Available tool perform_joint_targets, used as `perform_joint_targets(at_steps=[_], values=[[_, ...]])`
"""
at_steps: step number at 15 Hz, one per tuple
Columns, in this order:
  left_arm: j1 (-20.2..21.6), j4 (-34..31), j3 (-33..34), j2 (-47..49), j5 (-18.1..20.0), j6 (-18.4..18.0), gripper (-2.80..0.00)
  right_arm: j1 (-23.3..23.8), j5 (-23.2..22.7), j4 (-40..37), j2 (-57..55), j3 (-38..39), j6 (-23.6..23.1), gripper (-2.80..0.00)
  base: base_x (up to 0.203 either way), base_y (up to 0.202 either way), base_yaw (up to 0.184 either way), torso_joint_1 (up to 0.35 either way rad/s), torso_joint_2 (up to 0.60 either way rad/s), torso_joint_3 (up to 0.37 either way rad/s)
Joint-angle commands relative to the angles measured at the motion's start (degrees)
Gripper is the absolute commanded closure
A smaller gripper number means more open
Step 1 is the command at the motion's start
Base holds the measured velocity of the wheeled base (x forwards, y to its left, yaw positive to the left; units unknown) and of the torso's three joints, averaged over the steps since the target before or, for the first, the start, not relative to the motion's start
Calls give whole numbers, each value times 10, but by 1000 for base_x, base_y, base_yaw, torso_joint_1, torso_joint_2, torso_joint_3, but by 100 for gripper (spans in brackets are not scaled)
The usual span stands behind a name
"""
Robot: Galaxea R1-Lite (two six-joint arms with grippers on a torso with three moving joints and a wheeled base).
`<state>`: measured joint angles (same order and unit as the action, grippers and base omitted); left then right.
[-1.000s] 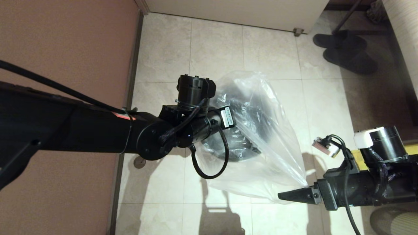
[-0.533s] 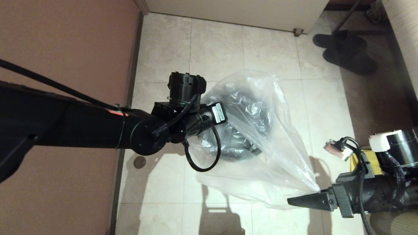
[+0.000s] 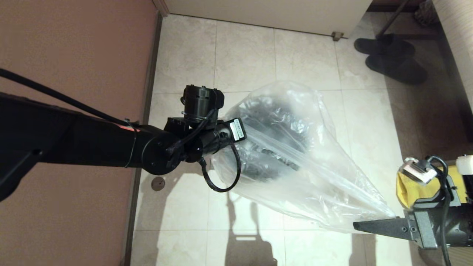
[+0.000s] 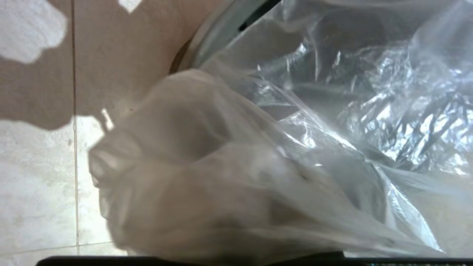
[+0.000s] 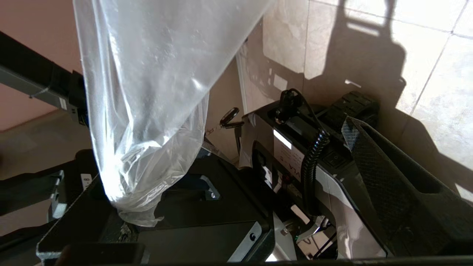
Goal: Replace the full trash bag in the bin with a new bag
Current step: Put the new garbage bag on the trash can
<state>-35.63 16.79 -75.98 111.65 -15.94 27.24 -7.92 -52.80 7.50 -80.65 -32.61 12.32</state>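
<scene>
New bag point(image 3: 295, 173) being stretched over bin point(image 3: 273, 147) mid-floor, not yet seated on rim; old yellow bag point(image 3: 408, 188) already out, at right edge of floor. Right hand point(image 3: 373, 225) clenching bag corner, pulling further right than earlier. Left hand under plastic at bin's left side, grip: cannot tell; arm shifting left.

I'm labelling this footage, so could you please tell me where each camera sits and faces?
Head: faces down at the floor; both arms show, new bag stretched over the bin to the right gripper.
Left wrist: on the left arm, facing bag and bin rim.
Right wrist: faces bag and robot base.
Shared: the bag.
</scene>
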Motion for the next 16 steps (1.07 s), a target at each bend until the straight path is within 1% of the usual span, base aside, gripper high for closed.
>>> perform_joint_targets(at_steps=[1, 4, 5, 6, 7, 9, 10, 12, 14, 16], values=[[1, 1, 5, 0, -2, 2, 0, 33, -19, 1, 23, 6, 1, -280, 0, 0, 0, 0, 0, 0], [1, 1, 10, 1, -11, 2, 0, 77, -53, -1, 57, 20, 5, -280, 0, 0, 0, 0, 0, 0], [1, 2, 17, 1, -11, 2, 0, 87, -68, -2, 71, 22, 14, -280, 0, 0, 0, 0, 0, 0], [1, 3, 21, 1, -11, 2, 0, 93, -84, -2, 82, 23, 38, -280, 0, 0, 0, 0, 0, 0], [1, 3, 26, 2, -11, 2, 0, 93, -92, 3, 94, 22, 79, -280, 0, 0, 0, 0, 0, 0], [1, 2, 29, 1, -11, 2, 0, 93, -109, 40, 106, 20, 141, -280, 0, 0, 0, 0, 0, 0], [1, 2, 30, 1, -11, 2, 0, 93, -119, 51, 114, 20, 163, -280, 0, 0, 0, 0, 0, 0], [2, 3, 32, 4, -11, 2, 0, 93, -151, 56, 133, 19, 214, -280, 0, 0, 0, 0, 0, 0], [3, 4, 32, 5, -11, 2, 0, 93, -172, 61, 151, 18, 284, -280, 0, 0, 0, 0, 0, 0], [1, 3, 34, 6, -11, 2, 0, 93, -178, 90, 167, 20, 344, -280, 0, 0, 0, 0, 0, 0]])
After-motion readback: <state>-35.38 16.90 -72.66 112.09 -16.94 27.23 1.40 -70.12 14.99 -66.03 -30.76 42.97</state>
